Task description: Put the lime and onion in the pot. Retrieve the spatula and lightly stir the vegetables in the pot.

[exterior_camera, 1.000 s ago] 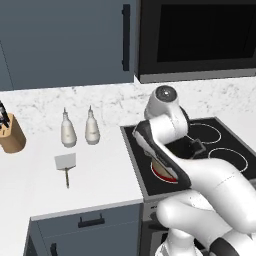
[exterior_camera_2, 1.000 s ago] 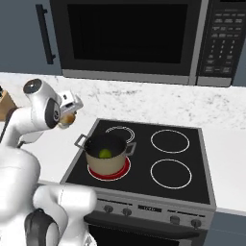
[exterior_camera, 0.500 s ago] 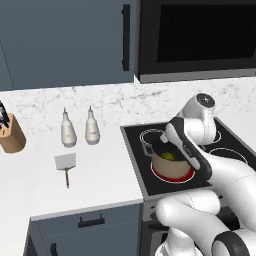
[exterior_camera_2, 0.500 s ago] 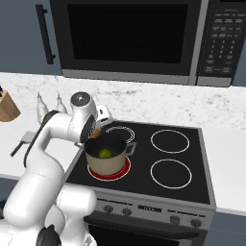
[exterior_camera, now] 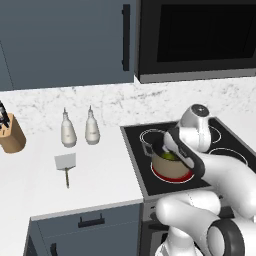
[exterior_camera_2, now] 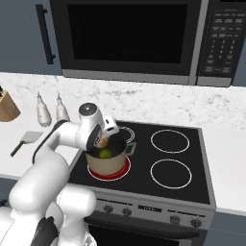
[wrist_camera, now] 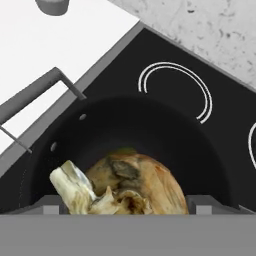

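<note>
The tan pot stands on the front left burner, glowing red beneath it. Inside lies the green lime, seen too in the left base view as the lime in the pot. My gripper hangs just above the pot's mouth, shut on the yellow-brown onion. Through the hand view the onion sits between my fingertips, over the pot's dark inside; a green sliver of lime peeks behind it. The spatula lies flat on the white counter, left of the stove; spatula.
Two white bottles stand at the back of the counter, and a knife block at the far left. The stove has three unlit burners. A microwave hangs above.
My arm has swung right from the counter side to above the pot, carrying the onion, and has come down closer to the pot's mouth. The lime stays in the pot.
</note>
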You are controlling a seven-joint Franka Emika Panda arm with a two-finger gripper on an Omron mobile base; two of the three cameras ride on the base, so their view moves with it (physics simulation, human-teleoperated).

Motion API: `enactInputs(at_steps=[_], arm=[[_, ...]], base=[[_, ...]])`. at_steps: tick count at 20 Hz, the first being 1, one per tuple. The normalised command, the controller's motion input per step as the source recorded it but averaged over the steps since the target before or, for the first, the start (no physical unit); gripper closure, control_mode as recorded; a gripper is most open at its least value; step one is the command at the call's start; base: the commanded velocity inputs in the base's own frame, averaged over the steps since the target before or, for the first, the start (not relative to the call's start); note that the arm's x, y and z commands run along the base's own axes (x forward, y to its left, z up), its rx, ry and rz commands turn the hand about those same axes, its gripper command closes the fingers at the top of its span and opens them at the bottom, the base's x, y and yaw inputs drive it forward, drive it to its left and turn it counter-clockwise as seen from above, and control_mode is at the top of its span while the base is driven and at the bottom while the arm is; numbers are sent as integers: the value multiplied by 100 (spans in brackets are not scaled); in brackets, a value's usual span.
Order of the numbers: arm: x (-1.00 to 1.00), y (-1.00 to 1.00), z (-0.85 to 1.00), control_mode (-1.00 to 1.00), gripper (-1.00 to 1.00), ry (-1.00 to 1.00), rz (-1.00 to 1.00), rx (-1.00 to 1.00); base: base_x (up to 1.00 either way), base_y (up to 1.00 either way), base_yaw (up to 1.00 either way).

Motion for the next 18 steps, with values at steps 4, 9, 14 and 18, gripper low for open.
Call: enactInputs(at_steps=[4, 9, 14, 18], arm=[[5, 0, -41, -100, 100, 0, 0, -12], [0, -6, -24, -100, -100, 0, 0, -7], [0, -4, 10, -100, -100, 0, 0, 0], [-4, 1, 55, -100, -100, 0, 0, 0]], base=[[0, 0, 0], [0, 0, 0], [0, 0, 0], [0, 0, 0]])
